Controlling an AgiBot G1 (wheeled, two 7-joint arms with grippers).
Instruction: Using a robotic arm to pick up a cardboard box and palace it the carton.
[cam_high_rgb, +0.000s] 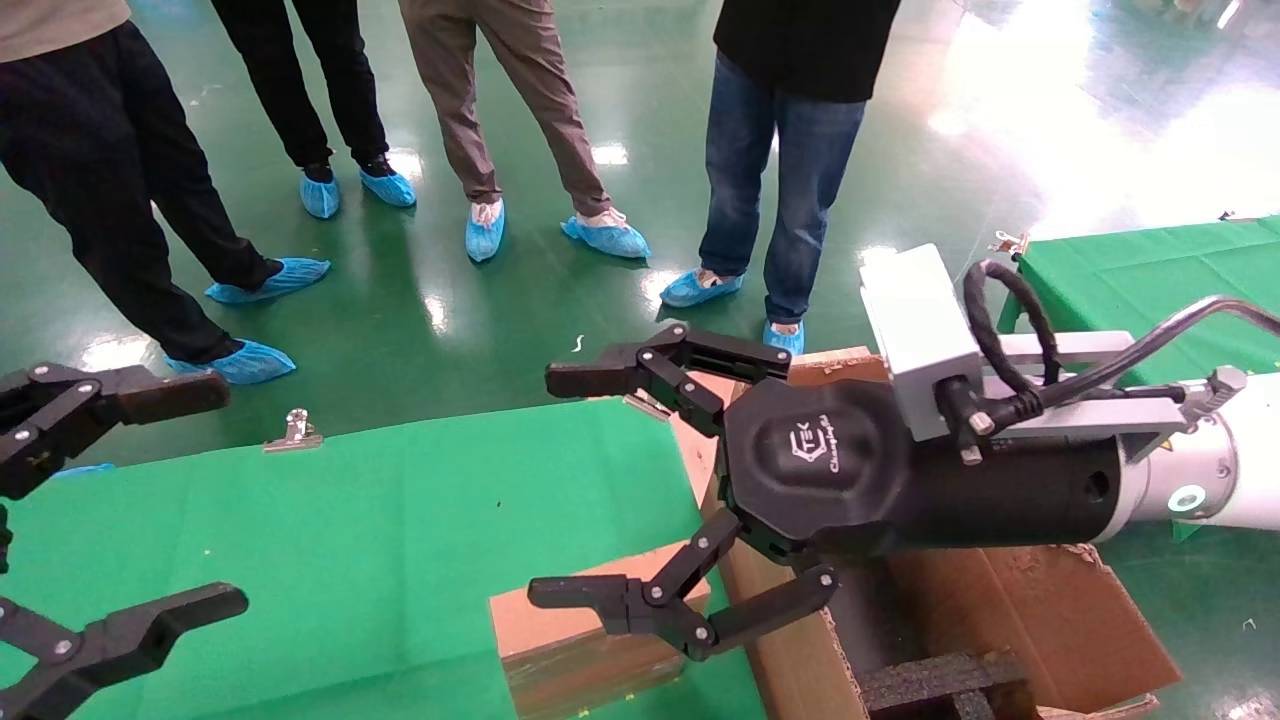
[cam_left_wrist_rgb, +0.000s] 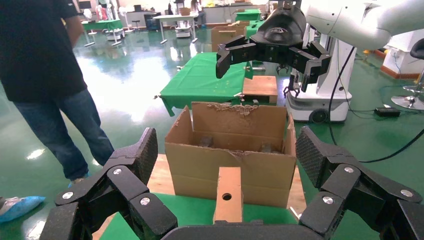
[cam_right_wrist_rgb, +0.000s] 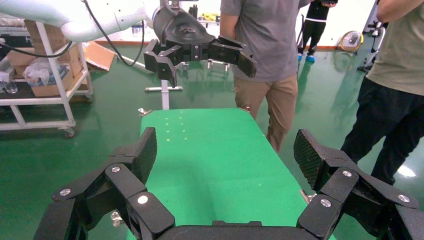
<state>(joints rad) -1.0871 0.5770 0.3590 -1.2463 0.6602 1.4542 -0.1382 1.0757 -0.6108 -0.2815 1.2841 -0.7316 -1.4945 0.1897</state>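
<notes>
Two grippers hang spread wide, both empty. The right gripper (cam_high_rgb: 570, 490) of the robotic arm (cam_high_rgb: 1215, 465) hovers above the carton's (cam_high_rgb: 1010, 610) near edge, beside the green table (cam_high_rgb: 350, 530). The cardboard box (cam_high_rgb: 580, 640) lies on that table against the carton's wall, below the fingers. The left gripper (cam_high_rgb: 130, 500) hovers over the table's far side from the carton.

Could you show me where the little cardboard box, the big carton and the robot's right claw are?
cardboard box (cam_left_wrist_rgb: 227, 192), left wrist view, narrow side above its hole.
carton (cam_left_wrist_rgb: 230, 170), left wrist view, front wall.
right gripper (cam_high_rgb: 640, 490), head view, between open fingertips.
</notes>
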